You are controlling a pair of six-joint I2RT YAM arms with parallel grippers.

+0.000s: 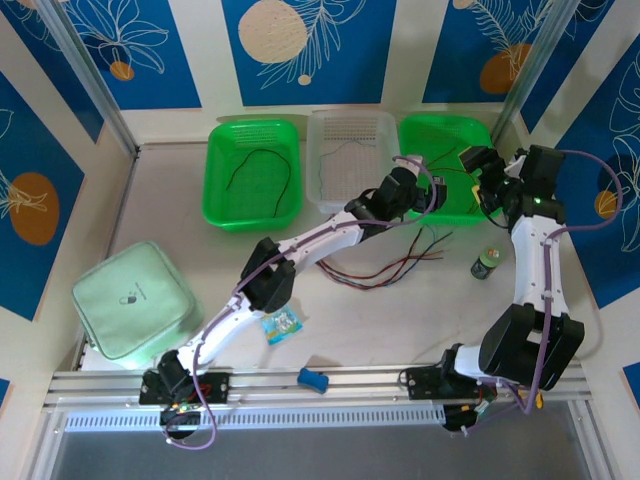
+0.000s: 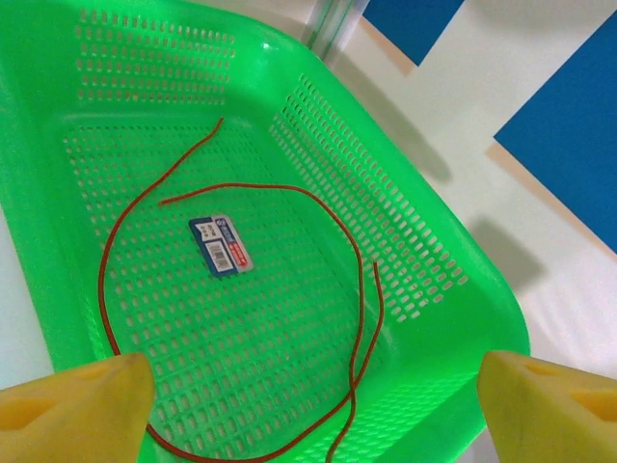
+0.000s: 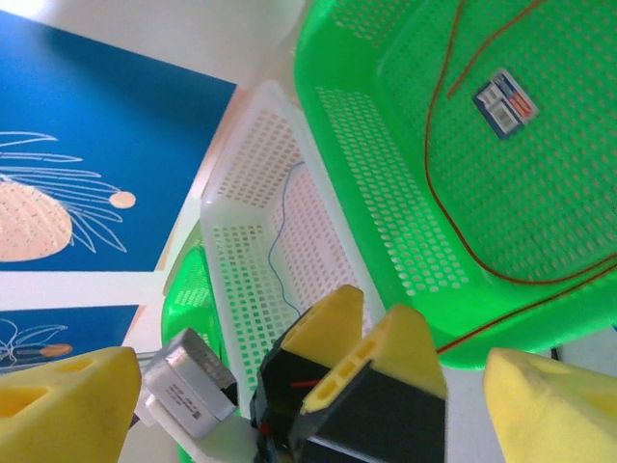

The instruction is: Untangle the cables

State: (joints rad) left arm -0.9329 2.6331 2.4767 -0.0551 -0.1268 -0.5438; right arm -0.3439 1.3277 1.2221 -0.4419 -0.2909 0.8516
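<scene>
Robot lab cell: aluminium rail [image 1: 350, 378], blue-patterned wall panels [image 1: 350, 60], enclosed white tabletop [image 1: 400, 320].

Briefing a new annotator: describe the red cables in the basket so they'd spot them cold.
Three baskets line the table's far edge; take the right green basket. On its floor the two red cables loop around a small blue label. Its neighbours hold a black cable and a dark blue cable.

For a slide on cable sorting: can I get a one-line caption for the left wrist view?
Open left gripper above a green basket holding two loose red cables and a small blue label.
</scene>
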